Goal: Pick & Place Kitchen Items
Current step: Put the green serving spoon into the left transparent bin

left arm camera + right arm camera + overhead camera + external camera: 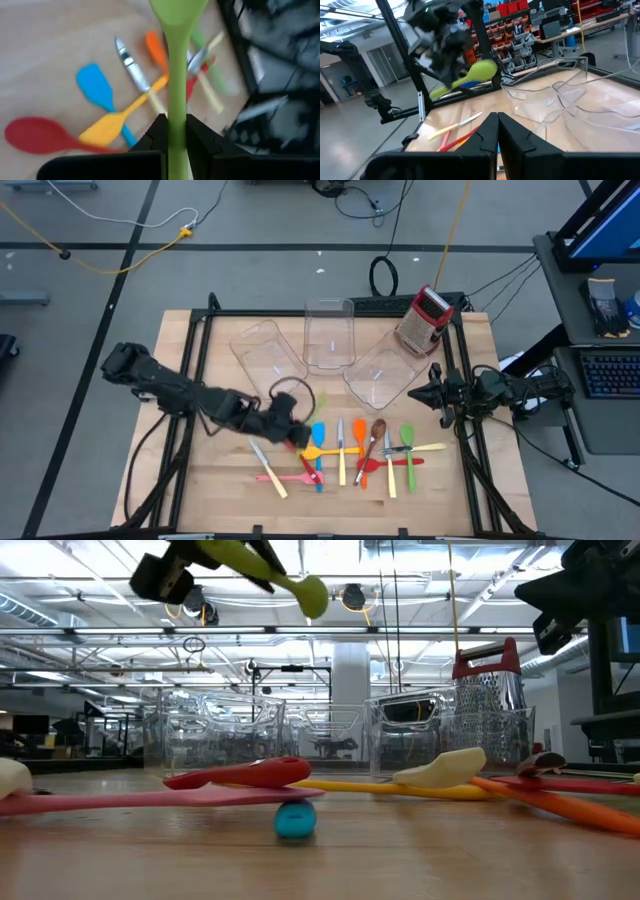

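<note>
I have the left gripper (175, 132) clamped on the handle of the green spoon (176, 60), lifted clear of the table (200, 480) above the near-centre cluster of kitchen items. The remaining utensils, including the blue spatula (318, 432), the yellow spatula (322, 451) and the red spoon (240, 774), lie crossed over one another near the table's front edge. The clear bins (330, 335) stand along the far edge. The right gripper (496, 131) waits shut and empty at the right edge.

Risks, as I judge them:
- The grip sits low on a slim, smooth handle; the spoon could pivot or slip during transfer.
- Its long overhang could strike a bin wall on approach.
</note>
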### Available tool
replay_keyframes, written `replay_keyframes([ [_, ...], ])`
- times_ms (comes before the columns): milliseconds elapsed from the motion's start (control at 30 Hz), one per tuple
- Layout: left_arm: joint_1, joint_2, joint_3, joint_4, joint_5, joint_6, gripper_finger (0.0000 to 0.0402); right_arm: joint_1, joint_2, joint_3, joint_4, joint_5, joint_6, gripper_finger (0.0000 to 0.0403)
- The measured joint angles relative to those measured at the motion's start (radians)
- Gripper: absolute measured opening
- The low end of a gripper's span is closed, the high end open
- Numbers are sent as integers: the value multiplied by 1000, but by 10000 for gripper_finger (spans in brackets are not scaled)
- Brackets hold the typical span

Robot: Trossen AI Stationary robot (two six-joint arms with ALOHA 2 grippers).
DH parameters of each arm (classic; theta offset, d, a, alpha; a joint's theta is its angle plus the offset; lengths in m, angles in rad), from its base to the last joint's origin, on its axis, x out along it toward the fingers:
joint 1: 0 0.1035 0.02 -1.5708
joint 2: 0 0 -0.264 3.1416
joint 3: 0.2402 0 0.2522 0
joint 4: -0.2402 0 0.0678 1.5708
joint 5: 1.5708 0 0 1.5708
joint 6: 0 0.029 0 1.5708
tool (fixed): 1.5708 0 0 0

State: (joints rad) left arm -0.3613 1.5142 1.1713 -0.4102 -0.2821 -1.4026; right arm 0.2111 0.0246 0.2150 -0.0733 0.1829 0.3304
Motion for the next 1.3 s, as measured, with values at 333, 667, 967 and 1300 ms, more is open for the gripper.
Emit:
replay_keyframes([
  [333,128,-196,0,-155,-139,-222,27,0,0,0,-6,0,-1,4],
  [667,287,-295,0,-342,0,-388,27,0,0,0,-7,-1,-1,4],
  [967,474,-302,0,-444,100,-334,27,0,0,0,-14,0,-4,4],
  [1300,564,-177,1,-478,123,-387,27,0,0,0,-12,5,-219,4],
])
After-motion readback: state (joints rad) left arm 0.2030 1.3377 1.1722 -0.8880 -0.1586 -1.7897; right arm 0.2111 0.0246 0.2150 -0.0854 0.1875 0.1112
